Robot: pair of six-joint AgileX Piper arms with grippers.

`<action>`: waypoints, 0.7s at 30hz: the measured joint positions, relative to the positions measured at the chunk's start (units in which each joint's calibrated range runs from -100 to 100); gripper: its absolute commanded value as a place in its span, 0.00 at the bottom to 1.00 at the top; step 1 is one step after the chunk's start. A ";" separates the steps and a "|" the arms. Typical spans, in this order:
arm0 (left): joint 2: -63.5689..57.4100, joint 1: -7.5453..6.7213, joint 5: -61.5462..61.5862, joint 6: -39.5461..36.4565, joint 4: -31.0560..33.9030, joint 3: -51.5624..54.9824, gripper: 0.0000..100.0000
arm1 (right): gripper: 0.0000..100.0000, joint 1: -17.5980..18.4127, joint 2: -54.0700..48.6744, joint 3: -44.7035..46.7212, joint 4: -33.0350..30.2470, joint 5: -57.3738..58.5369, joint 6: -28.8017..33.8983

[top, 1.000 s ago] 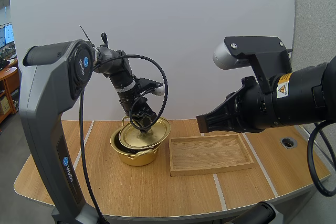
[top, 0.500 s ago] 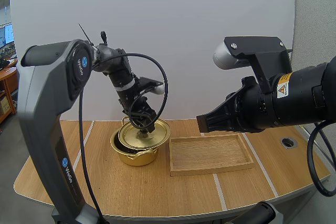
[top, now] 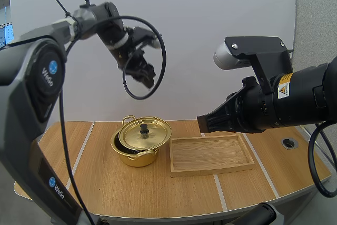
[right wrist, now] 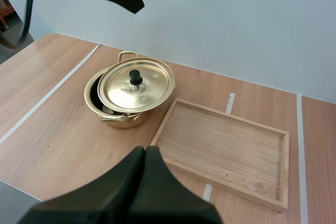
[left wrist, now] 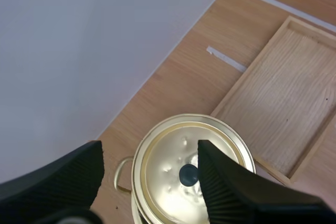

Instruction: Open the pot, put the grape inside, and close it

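A gold pot point(top: 136, 155) stands on the table left of centre. Its gold lid point(top: 145, 134) with a black knob point(top: 144, 128) lies on it slightly askew, shifted toward the back right, so a dark gap shows at the front left rim. My left gripper point(top: 145, 77) hangs open high above the pot, holding nothing. In the left wrist view its fingers point(left wrist: 226, 192) stand apart over the lid point(left wrist: 173, 156) and knob point(left wrist: 188, 175). My right gripper point(top: 203, 124) is shut, hovering over the tray's near-left corner; its closed wedge point(right wrist: 146, 153) points toward the pot point(right wrist: 113, 114).
A shallow wooden tray point(top: 210, 154) lies just right of the pot, with nothing in it, also seen in the right wrist view as the tray point(right wrist: 226, 150). White tape lines cross the tabletop. A round grommet hole point(top: 289, 143) sits at the far right.
My left gripper has let go of the lid's knob and risen well above the pot. The lid now rests on the pot. The right arm has not moved.
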 measured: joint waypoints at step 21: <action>3.19 0.00 0.38 0.00 -0.13 -1.82 0.85 | 0.00 0.00 0.00 0.00 1.15 0.00 0.00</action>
